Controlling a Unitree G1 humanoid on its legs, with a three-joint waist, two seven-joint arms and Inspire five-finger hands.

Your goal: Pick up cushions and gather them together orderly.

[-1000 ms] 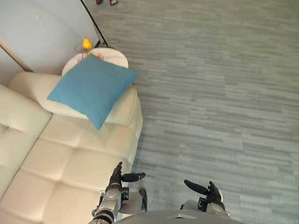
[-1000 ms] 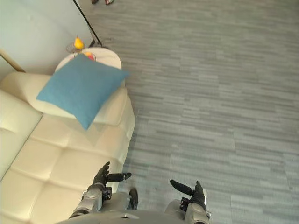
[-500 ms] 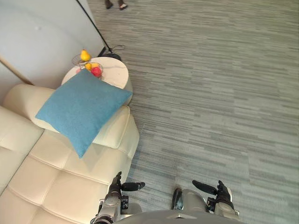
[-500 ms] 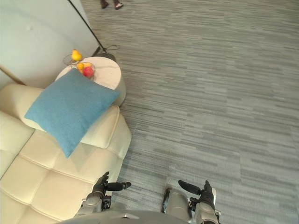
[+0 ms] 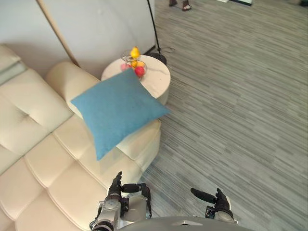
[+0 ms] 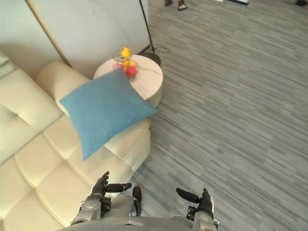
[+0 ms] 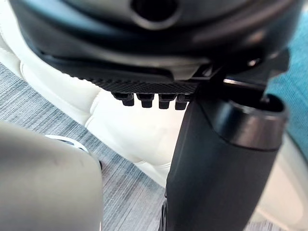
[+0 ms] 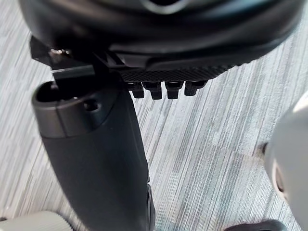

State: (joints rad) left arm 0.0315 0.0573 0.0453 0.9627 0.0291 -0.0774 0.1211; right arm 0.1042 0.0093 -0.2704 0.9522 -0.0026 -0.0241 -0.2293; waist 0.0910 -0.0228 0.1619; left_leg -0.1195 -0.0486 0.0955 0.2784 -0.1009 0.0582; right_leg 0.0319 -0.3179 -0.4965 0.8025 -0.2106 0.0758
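A blue square cushion (image 5: 118, 108) leans over the armrest of a cream leather sofa (image 5: 43, 163), one corner hanging toward the seat. Its teal edge (image 7: 296, 91) also appears in the left wrist view. My left hand (image 5: 115, 185) hovers low at the sofa's front edge, well below the cushion, fingers straight and thumb out, holding nothing. My right hand (image 5: 219, 199) hangs over the grey floor, also open and empty, far from the cushion.
A round white side table (image 5: 154, 79) with a wire bowl of fruit (image 5: 134, 65) stands just beyond the armrest. A black lamp pole and base (image 5: 156, 50) stand by the wall, and a wood-coloured trim strip runs up it. A person's feet (image 5: 178, 4) show far off. Grey carpet (image 5: 240, 106) spreads to the right.
The whole picture has shifted and turned, so the camera moved; more of the sofa back and wall now show. The cushion stays on the armrest. Both hands keep their open pose.
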